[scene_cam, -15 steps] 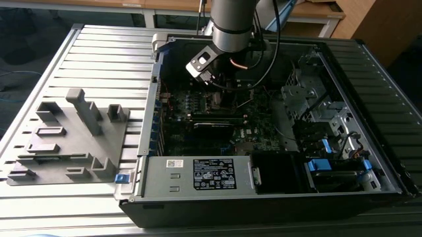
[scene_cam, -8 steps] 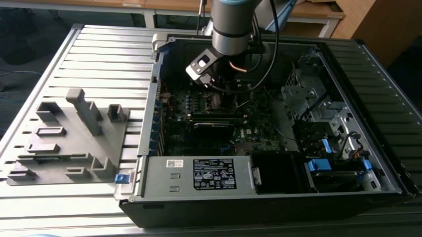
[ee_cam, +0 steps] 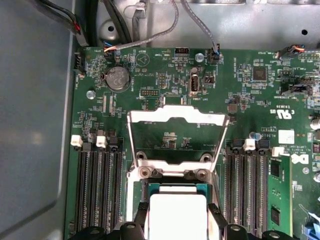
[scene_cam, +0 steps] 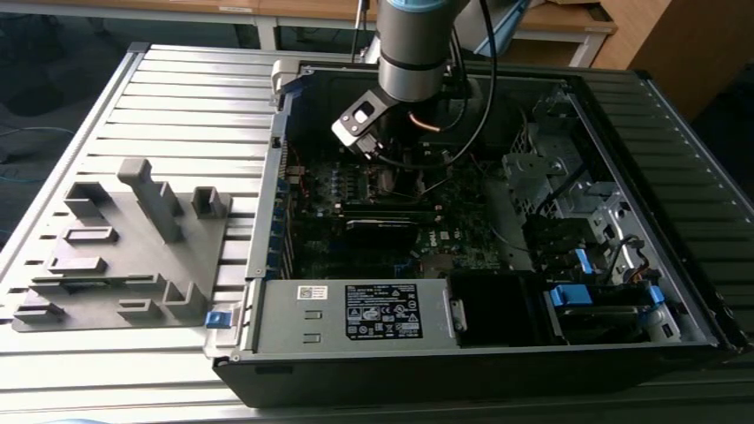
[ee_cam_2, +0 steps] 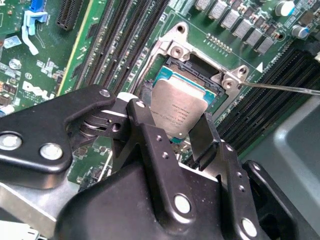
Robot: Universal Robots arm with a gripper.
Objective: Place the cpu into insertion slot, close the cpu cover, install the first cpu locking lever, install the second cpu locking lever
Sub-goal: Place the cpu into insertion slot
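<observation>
Hand (ee_cam_2: 173, 116) tight on cpu (ee_cam_2: 178, 100) at socket (ee_cam_2: 194, 67) (cpu cover (ee_cam: 175, 114) open)

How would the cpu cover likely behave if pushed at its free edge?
Probably light and slightly springy: the cpu cover is a thin metal frame with a large opening. It should swing, not slide, since one edge looks hinged beside the socket, where the gripper holds the cpu. Standing open, it may drop shut easily.
</observation>
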